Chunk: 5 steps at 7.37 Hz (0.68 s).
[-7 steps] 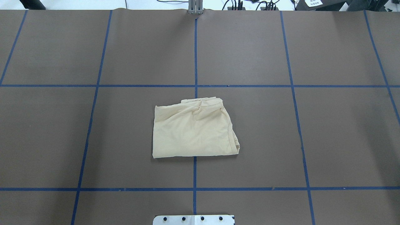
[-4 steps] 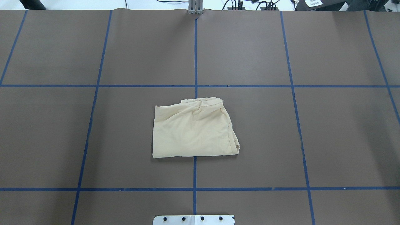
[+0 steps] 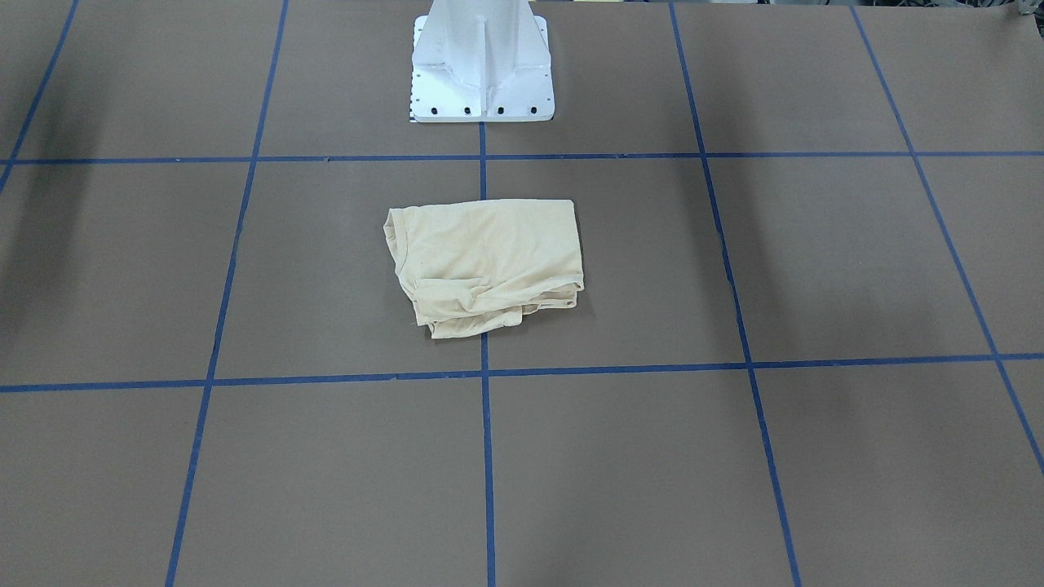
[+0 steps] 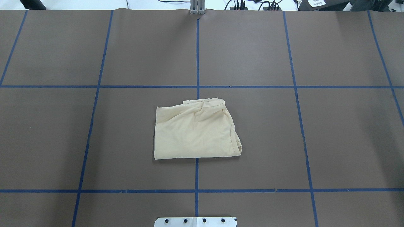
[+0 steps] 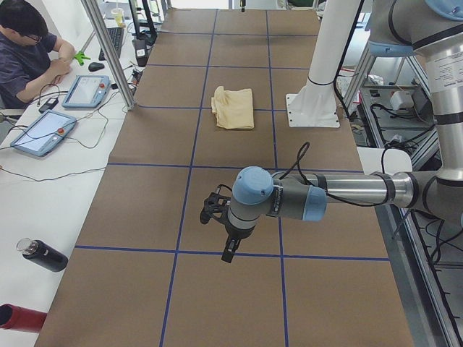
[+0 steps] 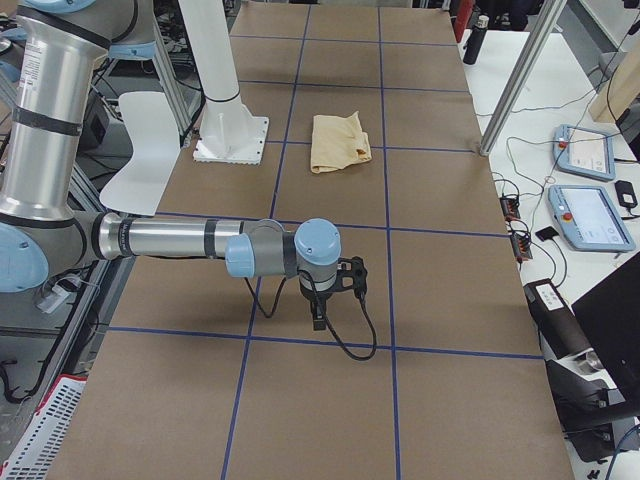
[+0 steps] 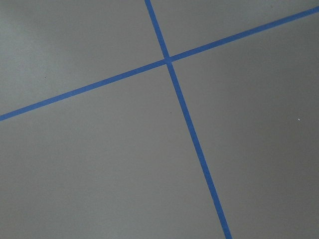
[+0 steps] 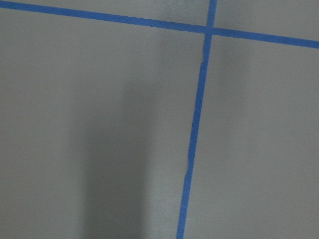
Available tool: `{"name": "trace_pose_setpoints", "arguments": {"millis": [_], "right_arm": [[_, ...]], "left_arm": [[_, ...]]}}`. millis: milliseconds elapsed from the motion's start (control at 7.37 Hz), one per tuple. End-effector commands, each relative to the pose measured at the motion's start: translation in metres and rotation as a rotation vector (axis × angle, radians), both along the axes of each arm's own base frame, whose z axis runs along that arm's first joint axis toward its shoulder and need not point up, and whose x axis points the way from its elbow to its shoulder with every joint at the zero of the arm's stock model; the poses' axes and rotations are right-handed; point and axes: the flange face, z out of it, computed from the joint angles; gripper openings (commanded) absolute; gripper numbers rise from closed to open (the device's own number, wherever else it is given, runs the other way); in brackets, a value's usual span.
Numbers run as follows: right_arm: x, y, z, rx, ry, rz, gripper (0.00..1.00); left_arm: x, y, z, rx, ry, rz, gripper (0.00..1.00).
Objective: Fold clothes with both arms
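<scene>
Item: one pale cream-yellow thin shirt (image 4: 195, 130), folded to a compact, roughly square packet with no print showing. It lies flat on the brown paper-covered table (image 4: 315, 132) directly in front of the white pedestal base (image 3: 481, 73), astride the blue tape line (image 4: 197, 56) that runs out from that base. Condition: the edge nearest the base is straight; the edge farthest from the base is uneven, with loose layers peeping out; the neckline curve sits on the robot's right side of the packet. Silver-grey jointed left arm (image 5: 347, 189) and right arm (image 6: 170, 240): each is stretched low over bare table, well apart from the base and the shirt. Black left gripper (image 5: 227, 253) and right gripper (image 6: 318, 318): both point down and carry nothing; whether their fingers are spread or pressed together cannot be told. Assessment: folding appears finished. Handling note: hold both arms clear. Any final tidy should tuck only the ragged far edge, pinching all layers together so the packet neither slides nor opens.
</scene>
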Motion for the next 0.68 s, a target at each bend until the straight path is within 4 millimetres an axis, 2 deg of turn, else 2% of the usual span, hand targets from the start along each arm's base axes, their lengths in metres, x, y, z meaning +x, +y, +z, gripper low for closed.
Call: {"name": "trace_pose_setpoints", "arguments": {"millis": [0,543], "right_arm": [[-0.001,0.007,0.010,-0.025,-0.023,-0.004,1.00],[-0.001,0.008,0.021,-0.049,-0.019,-0.002,1.00]], "left_arm": [[0.000,0.000,0.000,0.000,0.000,0.000,1.00],[0.000,-0.001,-0.001,0.002,0.000,-0.001,1.00]]}}
